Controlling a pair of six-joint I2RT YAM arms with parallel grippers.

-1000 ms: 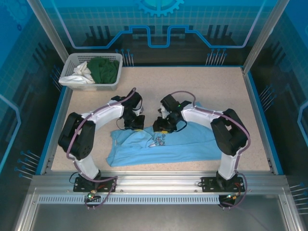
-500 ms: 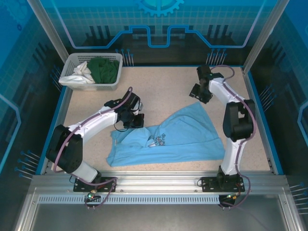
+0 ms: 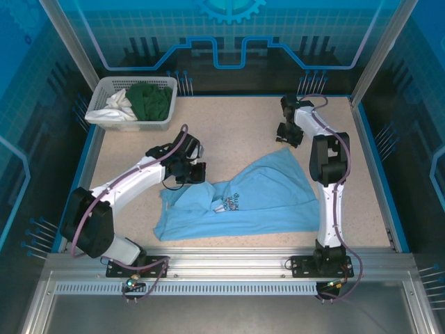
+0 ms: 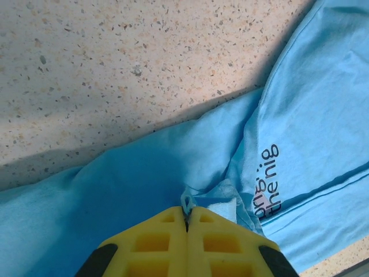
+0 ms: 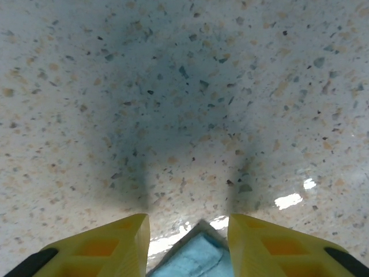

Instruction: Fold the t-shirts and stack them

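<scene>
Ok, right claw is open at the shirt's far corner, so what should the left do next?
Probably draw the left claw, shut on a fold of the light blue shirt, toward the back of the table to flatten it. The right claw is open with the shirt's corner lying free beneath it, and the cloth by the left claw looks bunched.

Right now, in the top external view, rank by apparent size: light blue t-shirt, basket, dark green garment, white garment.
1. light blue t-shirt
2. basket
3. dark green garment
4. white garment, partly bunched under the green one, so its full size is unsure
</scene>
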